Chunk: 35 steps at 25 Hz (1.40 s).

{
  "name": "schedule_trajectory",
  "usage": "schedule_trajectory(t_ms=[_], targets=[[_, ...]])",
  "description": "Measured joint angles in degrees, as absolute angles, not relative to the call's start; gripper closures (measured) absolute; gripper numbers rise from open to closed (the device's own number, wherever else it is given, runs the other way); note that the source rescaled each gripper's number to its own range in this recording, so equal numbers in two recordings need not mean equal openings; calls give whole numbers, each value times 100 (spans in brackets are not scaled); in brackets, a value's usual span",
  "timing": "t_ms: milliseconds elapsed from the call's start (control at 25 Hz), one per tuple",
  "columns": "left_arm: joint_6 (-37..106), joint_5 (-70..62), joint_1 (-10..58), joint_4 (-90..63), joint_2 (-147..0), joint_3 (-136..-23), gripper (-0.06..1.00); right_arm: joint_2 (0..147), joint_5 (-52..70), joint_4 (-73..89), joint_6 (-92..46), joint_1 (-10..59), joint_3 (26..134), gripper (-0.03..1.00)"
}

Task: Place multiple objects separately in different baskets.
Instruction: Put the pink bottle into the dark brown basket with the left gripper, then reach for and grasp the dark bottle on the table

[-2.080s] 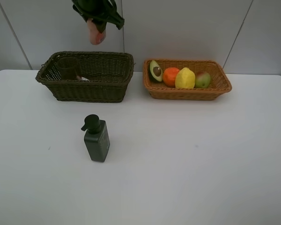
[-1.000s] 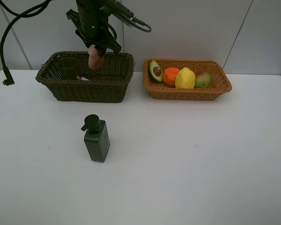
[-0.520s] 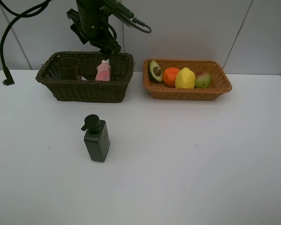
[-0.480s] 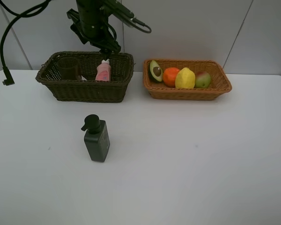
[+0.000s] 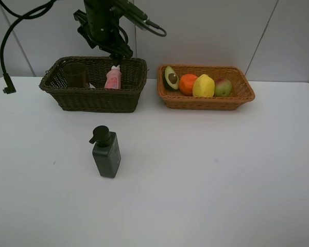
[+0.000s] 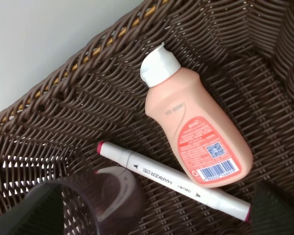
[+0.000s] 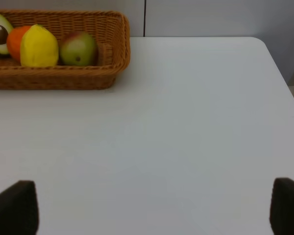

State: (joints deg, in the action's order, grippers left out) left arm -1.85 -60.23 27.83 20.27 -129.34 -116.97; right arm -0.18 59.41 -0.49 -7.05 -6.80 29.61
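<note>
My left gripper (image 5: 117, 53) hangs open just above the dark brown-green basket (image 5: 92, 100), at its back right. Right under it the small pink bottle (image 5: 113, 78) leans inside the basket, free of the fingers. In the left wrist view the pink bottle (image 6: 196, 132) lies beside the white pink-tipped marker (image 6: 171, 181) and the dark cup (image 6: 108, 196). The dark green pump bottle (image 5: 106, 153) stands on the table in front. The orange-tan basket (image 5: 206, 102) holds the avocado half (image 5: 171, 77), orange (image 5: 187, 84), lemon (image 5: 203, 86) and mango (image 5: 223, 87). My right gripper (image 7: 149, 210) is open over bare table.
A black cable (image 5: 10, 31) hangs at the far left above the white table (image 5: 221, 170). In the right wrist view the table's right edge (image 7: 279, 68) runs far from the orange-tan basket (image 7: 88, 81).
The left gripper opened and let go of the small pink bottle, which dropped into the dark basket. Over the last half second nothing has moved.
</note>
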Motion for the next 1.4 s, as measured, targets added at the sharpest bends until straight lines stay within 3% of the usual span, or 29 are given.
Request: schedule_trajectory(t_ms=[720,1400], targets=[[-185,-6246,2783,1949,-12913,-11697,-5,-18,5941,-49,-705,-680,2961,-3],[-794,-6960,2783,268,-12204,-11708,-5,-18,5941,-49,-705,-680,2961,-3]])
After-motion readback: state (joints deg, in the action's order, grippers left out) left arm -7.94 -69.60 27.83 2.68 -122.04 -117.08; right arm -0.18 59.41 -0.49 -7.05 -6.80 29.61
